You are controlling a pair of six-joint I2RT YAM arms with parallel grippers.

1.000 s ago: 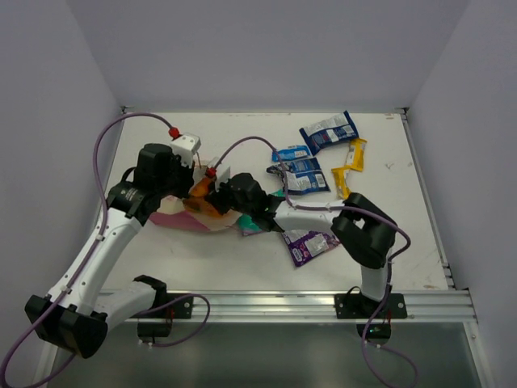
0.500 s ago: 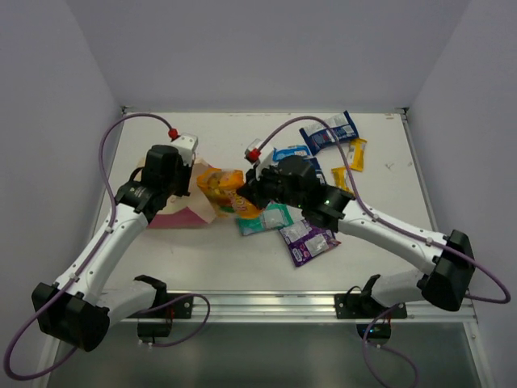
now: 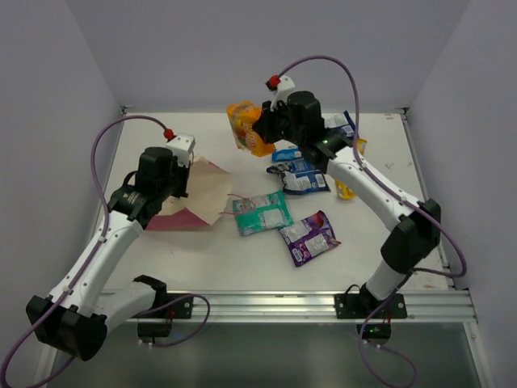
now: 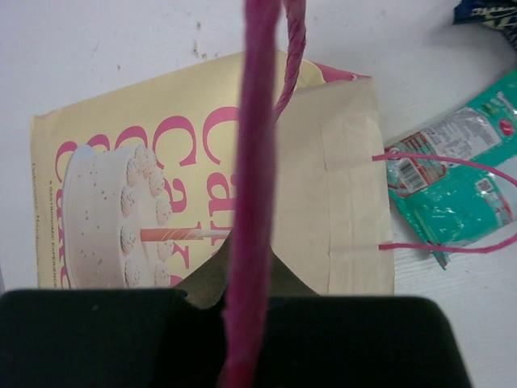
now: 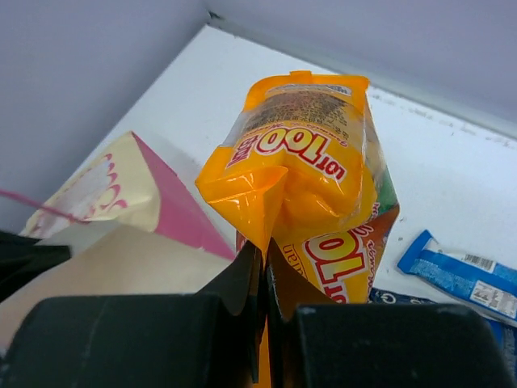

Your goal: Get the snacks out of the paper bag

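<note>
Two claws pinched tight, we note: right claw [image 5: 263,275] holds the orange packet [image 5: 303,186] aloft over the far tabletop [image 3: 242,263]; left claw [image 4: 242,303] grips the pink cord [image 4: 254,162] of the paper bag [image 4: 161,186], which is slumped below it. Teal packet [image 3: 262,213] just beside bag's mouth. Pale walls [image 3: 266,48].

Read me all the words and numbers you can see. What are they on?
"LOT 100": orange packet, held in the right gripper.
"Ca", twice, the rest hidden: paper bag.
Teal packet and blue packets: print too small to read.
</note>
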